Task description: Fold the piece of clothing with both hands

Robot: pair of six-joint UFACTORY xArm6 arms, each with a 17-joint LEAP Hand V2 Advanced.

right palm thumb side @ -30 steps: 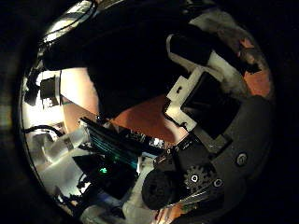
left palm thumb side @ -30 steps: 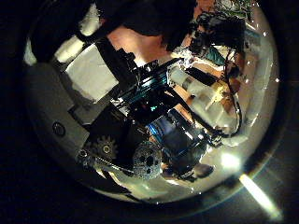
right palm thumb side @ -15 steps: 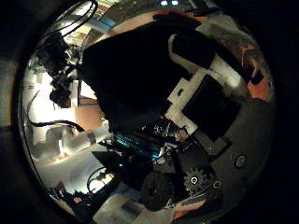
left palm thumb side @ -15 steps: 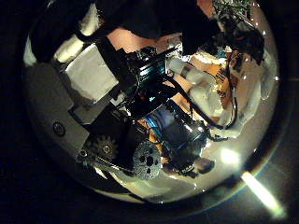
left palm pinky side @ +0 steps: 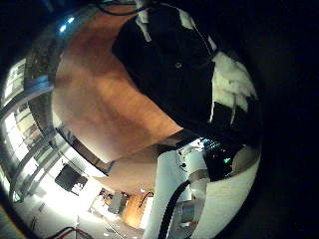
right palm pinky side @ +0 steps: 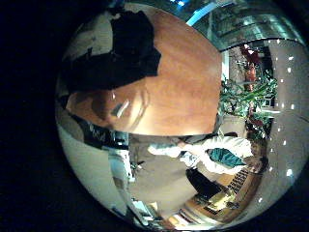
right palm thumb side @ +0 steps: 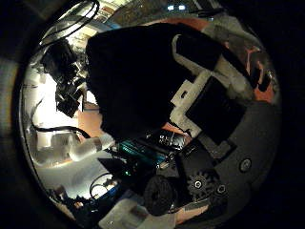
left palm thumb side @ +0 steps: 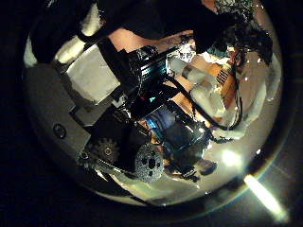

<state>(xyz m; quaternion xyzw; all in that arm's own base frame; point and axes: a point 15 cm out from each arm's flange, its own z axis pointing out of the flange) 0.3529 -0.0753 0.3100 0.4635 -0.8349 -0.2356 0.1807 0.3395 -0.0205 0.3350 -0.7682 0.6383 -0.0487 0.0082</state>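
Observation:
The dark garment (left palm pinky side: 171, 62) hangs close to my left hand (left palm pinky side: 231, 92), whose fingers curl over its edge above the wooden table (left palm pinky side: 100, 105). In the left thumb side palm view a fold of the garment (left palm thumb side: 156, 17) sits between that hand's fingers (left palm thumb side: 90, 71). In the right thumb side palm view the garment (right palm thumb side: 129, 81) drapes close to the palm, and my right hand's fingers (right palm thumb side: 205, 91) are curled at its edge. In the right little finger side palm view it (right palm pinky side: 121, 58) spreads over the table (right palm pinky side: 183, 82).
My other hand and arm (right palm thumb side: 65, 74) show beyond the cloth in the right thumb side palm view. A white arm (left palm thumb side: 204, 76) shows past the left fingers. Bare tabletop lies beside the garment; the room lies past the table edge (right palm pinky side: 174, 130).
In the right thumb side palm view the cloth has come to fill more of the picture and covers the table seen before. In the left thumb side palm view the cloth reaches further across.

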